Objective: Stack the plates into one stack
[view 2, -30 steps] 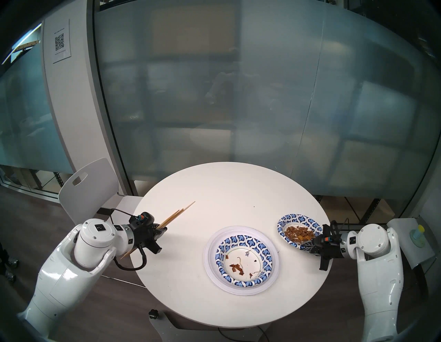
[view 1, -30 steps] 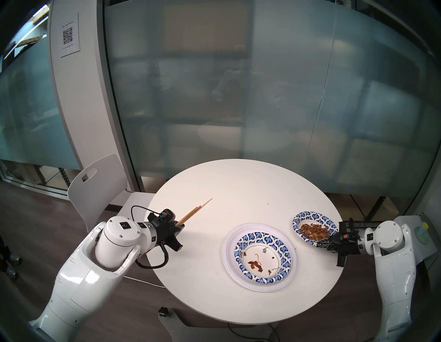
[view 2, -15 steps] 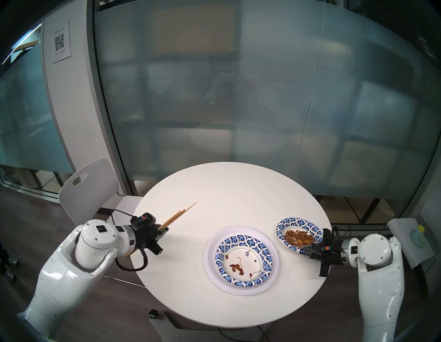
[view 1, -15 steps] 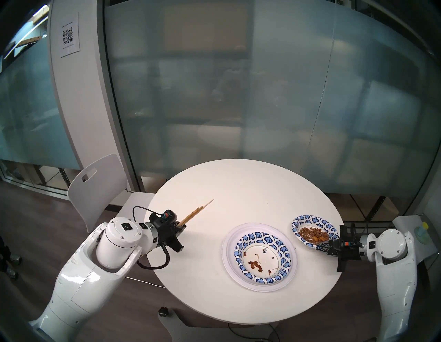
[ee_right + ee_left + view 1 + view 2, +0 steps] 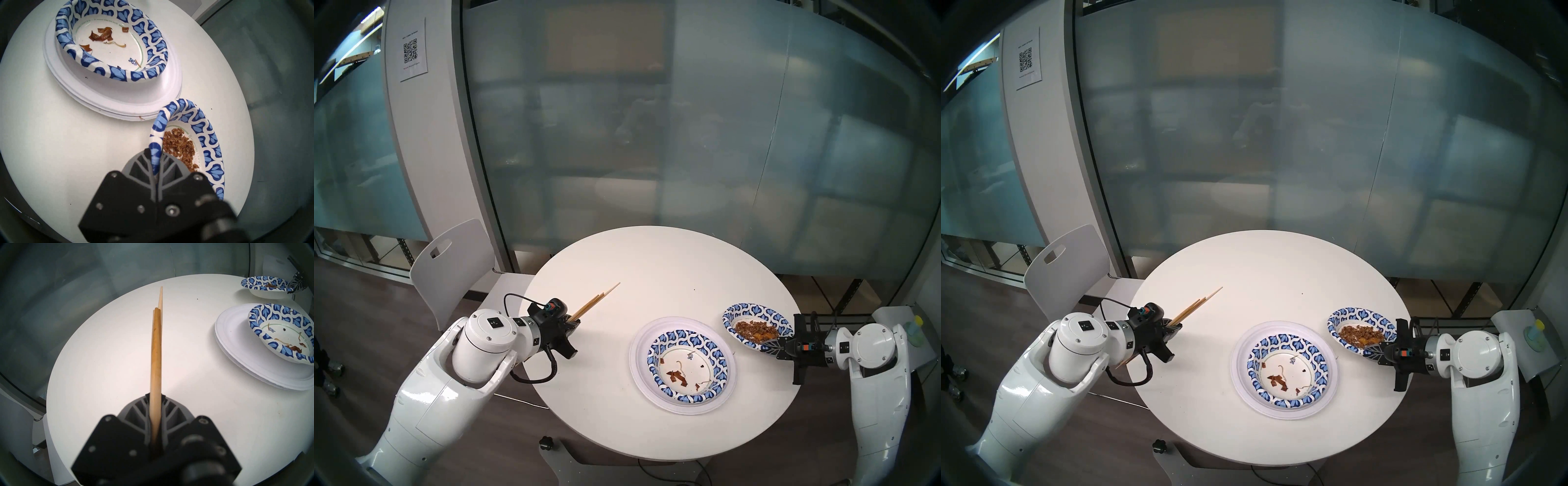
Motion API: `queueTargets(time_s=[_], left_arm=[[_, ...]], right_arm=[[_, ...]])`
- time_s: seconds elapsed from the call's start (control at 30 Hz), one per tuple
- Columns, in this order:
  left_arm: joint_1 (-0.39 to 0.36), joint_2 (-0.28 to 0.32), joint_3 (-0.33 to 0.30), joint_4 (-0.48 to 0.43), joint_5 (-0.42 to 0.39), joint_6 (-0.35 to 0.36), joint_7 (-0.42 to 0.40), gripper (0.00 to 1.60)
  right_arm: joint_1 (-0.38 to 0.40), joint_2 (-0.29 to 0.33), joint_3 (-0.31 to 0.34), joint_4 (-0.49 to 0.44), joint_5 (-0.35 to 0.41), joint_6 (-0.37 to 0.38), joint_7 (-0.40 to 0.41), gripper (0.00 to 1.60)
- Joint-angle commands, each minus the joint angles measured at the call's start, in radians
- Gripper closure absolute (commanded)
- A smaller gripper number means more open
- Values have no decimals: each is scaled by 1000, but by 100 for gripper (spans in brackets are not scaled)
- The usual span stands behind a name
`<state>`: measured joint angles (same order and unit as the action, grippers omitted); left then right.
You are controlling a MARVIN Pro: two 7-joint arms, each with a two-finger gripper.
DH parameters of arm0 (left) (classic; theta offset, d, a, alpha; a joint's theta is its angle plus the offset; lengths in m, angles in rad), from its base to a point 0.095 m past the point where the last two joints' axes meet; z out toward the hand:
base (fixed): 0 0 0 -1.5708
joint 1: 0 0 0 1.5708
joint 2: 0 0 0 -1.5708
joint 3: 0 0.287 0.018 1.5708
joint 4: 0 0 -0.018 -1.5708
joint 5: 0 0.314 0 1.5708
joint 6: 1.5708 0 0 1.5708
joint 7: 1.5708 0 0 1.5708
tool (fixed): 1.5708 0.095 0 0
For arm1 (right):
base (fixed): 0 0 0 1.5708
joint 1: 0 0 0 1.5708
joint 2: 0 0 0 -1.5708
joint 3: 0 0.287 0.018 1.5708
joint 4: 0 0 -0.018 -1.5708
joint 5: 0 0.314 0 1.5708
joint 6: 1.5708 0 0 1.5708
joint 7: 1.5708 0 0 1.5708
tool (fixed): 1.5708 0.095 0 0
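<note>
A QR code (image 5: 410, 51) with small illegible lines of print stands on a white paper sheet (image 5: 413, 49) taped to the pillar. Tiny green rim lettering and a blue flower logo (image 5: 132, 61) inside the stacked patterned plate (image 5: 112, 39) stay unreadable.

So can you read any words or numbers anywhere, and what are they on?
Paper sign on the white pillar: a QR code with small lines of text, too blurred to read.
Patterned plate on the stack: a blue flower logo with tiny print under it and around the green ring, too small to read.
Patterned plate with food: tiny print along its ring, unreadable.
</note>
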<state>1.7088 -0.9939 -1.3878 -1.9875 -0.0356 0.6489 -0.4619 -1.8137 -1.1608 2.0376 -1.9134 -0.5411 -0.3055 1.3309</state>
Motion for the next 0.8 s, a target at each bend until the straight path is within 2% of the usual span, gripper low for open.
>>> queueTargets(time_s=[0.0,0.37,0.77], left_arm=[[-2,-2,3,-24,-1,-2,-1,160],[1,1,2,-28,-4,-4,0,160],[16,9,10,-50,-4,-8,-5,160]], right_arm=[[-11,-18,-14,-89,-2,-15,-14,160],[-71,-77,-27,-221,8,-14,-28,160],[-167,-140,-74,-370,-2,7,-26,160]])
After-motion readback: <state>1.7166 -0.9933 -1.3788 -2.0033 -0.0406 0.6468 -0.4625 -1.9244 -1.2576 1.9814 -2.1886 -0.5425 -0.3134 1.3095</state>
